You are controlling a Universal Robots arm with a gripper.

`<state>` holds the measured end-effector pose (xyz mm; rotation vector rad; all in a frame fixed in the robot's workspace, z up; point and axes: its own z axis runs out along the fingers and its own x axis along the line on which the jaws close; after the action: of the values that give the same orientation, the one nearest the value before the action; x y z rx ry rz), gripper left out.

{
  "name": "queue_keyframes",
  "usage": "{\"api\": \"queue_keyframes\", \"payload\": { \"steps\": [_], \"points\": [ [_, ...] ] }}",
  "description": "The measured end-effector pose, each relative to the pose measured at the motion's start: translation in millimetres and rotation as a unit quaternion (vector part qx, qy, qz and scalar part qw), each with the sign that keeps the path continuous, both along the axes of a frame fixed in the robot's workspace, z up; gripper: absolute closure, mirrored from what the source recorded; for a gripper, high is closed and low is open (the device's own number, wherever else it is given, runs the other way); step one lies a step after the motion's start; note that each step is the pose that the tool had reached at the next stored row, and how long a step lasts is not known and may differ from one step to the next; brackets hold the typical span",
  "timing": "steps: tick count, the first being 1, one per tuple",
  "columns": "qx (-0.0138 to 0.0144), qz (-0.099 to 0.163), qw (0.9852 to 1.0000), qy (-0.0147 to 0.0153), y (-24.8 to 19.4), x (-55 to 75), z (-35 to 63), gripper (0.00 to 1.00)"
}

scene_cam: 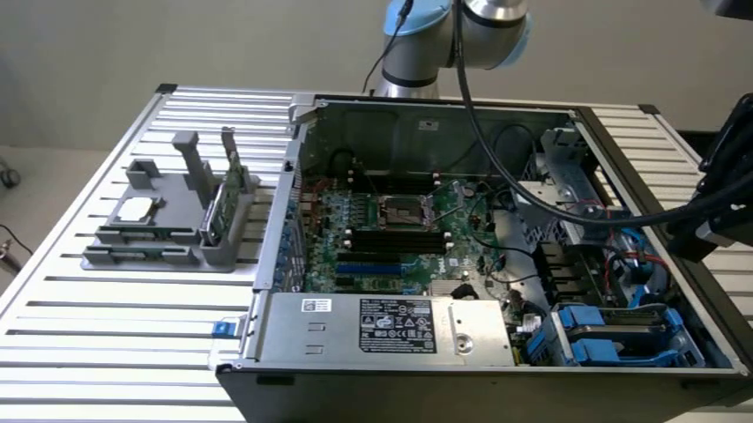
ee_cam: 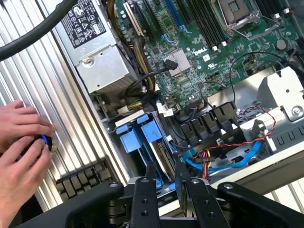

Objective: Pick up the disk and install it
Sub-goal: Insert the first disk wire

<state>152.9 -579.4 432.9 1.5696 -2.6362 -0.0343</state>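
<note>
We see the gripper (ee_cam: 165, 166) hanging over one corner of the open black computer case (scene_cam: 471, 388). Its two black fingers (ee_cam: 150, 180) stand apart, and nothing is clamped between them. Just under them is the disk (ee_cam: 142, 135), a flat silver-grey hard drive in a blue plastic carrier. It stands on its edge in the drive bay, near the silver box-shaped power supply (scene_cam: 389, 326). We cannot tell if it sits fully home.

The first danger, in our judgement, is the bundle of loose red, blue and yellow wires (ee_cam: 228, 159) just beside the bay, because a finger could hook one of them. If the gripper takes the carrier off-centre, the drive could tilt and jam in its rails. A person's hands (ee_cam: 21, 147) are on the ribbed metal counter (scene_cam: 118, 344) near the case, so a sideways swing could strike them.
</note>
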Motion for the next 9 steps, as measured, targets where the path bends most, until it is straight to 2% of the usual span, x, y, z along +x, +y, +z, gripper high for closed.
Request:
{"api": "queue_keyframes", "payload": {
  "steps": [5, 9],
  "points": [
    [-0.0001, -0.034, 0.9994, 0.0000, 0.0, 0.0, 4.3, 0.69],
    [-0.0001, -0.061, 0.9981, 0.0000, 0.1, 0.0, 6.7, 0.69]
  ]
}}
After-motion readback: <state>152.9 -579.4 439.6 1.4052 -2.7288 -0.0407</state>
